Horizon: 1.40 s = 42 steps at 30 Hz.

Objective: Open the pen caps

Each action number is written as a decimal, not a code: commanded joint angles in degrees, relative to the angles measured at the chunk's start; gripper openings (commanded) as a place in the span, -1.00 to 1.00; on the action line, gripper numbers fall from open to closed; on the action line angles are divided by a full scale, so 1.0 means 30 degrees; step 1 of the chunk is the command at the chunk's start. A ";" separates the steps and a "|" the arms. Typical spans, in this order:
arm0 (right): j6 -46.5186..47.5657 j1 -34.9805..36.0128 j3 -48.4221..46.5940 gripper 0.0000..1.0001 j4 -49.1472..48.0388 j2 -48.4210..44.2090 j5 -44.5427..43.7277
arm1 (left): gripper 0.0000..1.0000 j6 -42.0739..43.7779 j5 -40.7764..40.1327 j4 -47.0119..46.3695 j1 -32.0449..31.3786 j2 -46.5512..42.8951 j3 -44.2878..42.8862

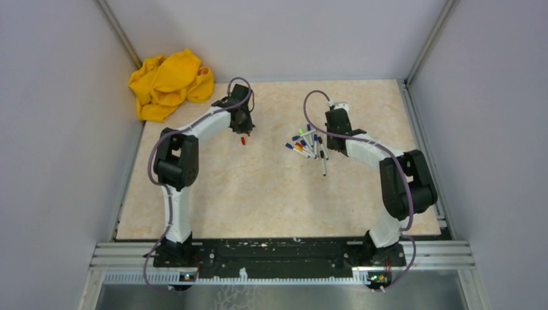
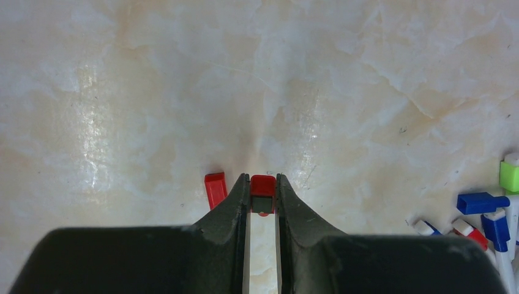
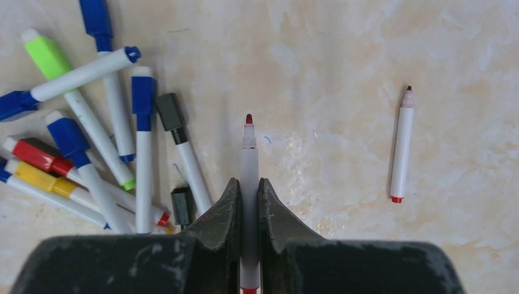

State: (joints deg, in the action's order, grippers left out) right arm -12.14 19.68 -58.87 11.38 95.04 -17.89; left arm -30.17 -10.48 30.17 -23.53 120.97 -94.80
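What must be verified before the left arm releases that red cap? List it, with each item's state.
1. Cap off pen: ok; red cap in left gripper, red pen in right gripper shows a bare tip.
2. Left grip on cap: ok, pinched at the fingertips.
3. Right grip on pen: ok, barrel clamped.
4. Table ahead of the cap bare: ok; a loose red cap lies beside the gripper.
5. Cap's height over table: cannot tell.
6. Other capped pens opened: not ok.
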 commanded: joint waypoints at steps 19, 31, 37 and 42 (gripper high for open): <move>-0.0364 -0.1342 0.0667 -0.78 -0.0126 0.1453 -0.1805 | -0.90 -0.0823 -0.0097 -0.0551 -0.0124 0.0274 0.1359; -0.0665 -0.1607 0.0845 -0.49 0.0352 0.1737 -0.2014 | -0.64 -0.1145 0.0065 -0.0624 -0.0096 0.0359 0.1541; -0.0707 -0.1610 0.0791 -0.40 0.0319 0.1581 -0.2171 | -0.57 -0.1221 0.0039 -0.0674 -0.0096 0.0290 0.1554; -0.0597 -0.1591 0.0723 -0.38 0.0272 0.1075 -0.2460 | -0.50 -0.1173 -0.0036 -0.0667 -0.0096 0.0161 0.1334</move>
State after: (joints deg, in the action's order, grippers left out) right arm -13.65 15.22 -56.53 12.19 100.14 -23.29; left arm -33.23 -10.48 28.73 -23.75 121.05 -90.61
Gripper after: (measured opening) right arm 0.304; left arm 0.250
